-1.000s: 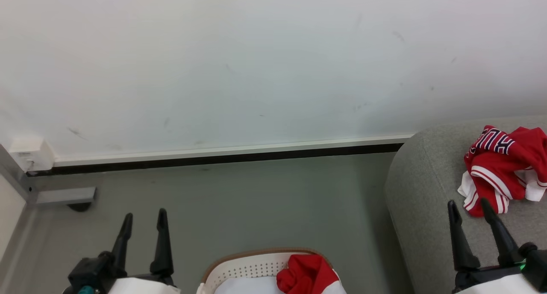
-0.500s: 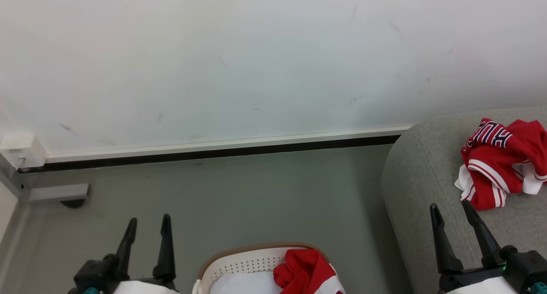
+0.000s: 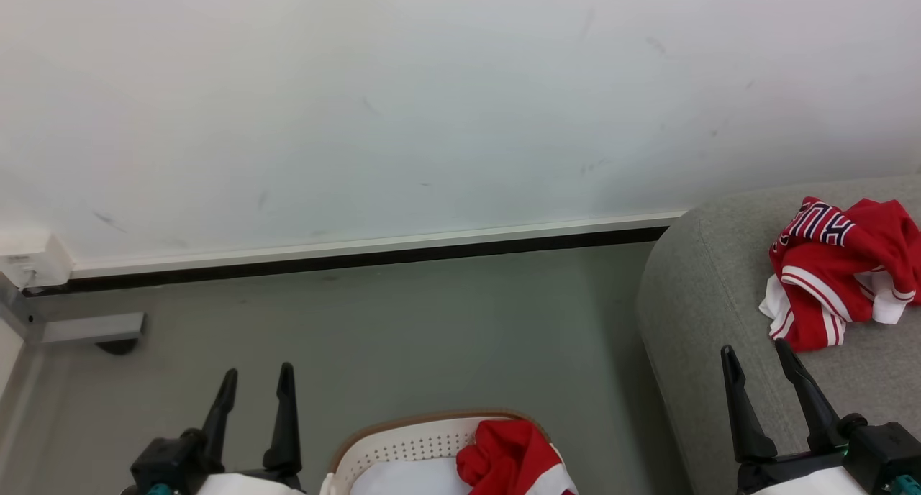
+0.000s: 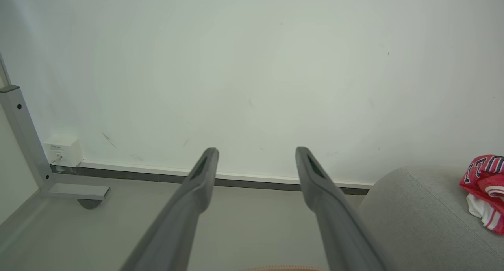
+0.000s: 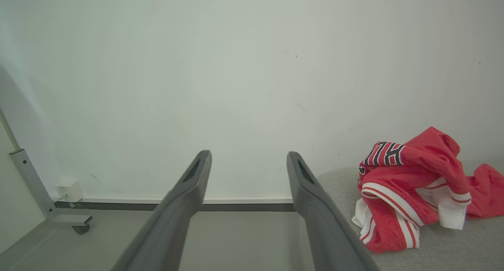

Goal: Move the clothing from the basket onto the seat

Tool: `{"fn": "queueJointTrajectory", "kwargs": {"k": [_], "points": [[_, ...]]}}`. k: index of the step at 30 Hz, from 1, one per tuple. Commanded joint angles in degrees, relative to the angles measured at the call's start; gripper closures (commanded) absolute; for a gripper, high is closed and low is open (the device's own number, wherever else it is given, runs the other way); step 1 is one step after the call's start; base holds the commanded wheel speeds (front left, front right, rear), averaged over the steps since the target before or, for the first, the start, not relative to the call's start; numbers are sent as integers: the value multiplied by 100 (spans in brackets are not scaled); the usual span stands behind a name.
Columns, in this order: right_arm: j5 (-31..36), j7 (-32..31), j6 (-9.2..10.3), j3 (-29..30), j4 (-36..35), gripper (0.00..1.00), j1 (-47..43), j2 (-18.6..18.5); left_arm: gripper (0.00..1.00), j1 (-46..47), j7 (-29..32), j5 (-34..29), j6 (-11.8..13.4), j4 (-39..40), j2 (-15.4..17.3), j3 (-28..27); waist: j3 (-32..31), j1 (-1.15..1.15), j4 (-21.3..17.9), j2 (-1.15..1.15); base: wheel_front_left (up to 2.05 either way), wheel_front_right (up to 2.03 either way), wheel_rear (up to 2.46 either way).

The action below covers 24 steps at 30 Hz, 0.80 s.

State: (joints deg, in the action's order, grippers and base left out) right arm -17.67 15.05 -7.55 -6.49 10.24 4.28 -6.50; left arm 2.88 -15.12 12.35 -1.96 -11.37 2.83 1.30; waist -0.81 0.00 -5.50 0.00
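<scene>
swinging back toward the basket, one garment delivered

the whole head view has shifted over the last second. the skirting (image 3: 360,254) and the seat (image 3: 705,315) slide up and left in it, so the camera is moving, not the things. against that shift, the right gripper (image 3: 753,345) has drawn a little clear of the lettered garment (image 3: 835,272), which lies crumpled on the seat. the right gripper and the left gripper (image 3: 258,369) both stand spread wide and empty, fingers pointing at the wall (image 3: 432,85). my reading: one drop is done and the robot is heading back for the next piece.

a red bundle (image 3: 507,455) with a white band sits at the right side of the basket (image 3: 403,448), against its wall. the bottom edge of the head view cuts the basket off, so i cannot tell whether more clothing lies under or behind that bundle. the lettered garment runs off the right edge, and its letters are folded over, not readable as a word.
</scene>
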Motion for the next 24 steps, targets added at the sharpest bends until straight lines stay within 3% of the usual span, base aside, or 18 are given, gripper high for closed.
{"fn": "queueJointTrajectory", "kwargs": {"k": [1, 10, 15, 24], "points": [[-30, 16, 13, 17, 27, 0, 8, 0, 0, 34, -5, 80, 9, -31, 14, 1, 1, 0, -12, 0, 0, 0, 0], [-67, 17, 13, 93, 30, 0, 103, -56, 0, 88, -5, 42, -33, -31, 15, 94, 98, 0, -169, 0, 0, 0, 0], [-56, 16, 13, 267, -55, 0, 258, -144, 0, 345, -5, 99, -157, -179, 15, 422, 402, 0, -303, 0, 0, 0, 0], [-81, 9, 13, 507, -308, 0, 771, -193, 0, 1576, 2, -21, -383, -1455, 19, 1229, 1410, 0, -583, 0, 0, 0, 0]]}}
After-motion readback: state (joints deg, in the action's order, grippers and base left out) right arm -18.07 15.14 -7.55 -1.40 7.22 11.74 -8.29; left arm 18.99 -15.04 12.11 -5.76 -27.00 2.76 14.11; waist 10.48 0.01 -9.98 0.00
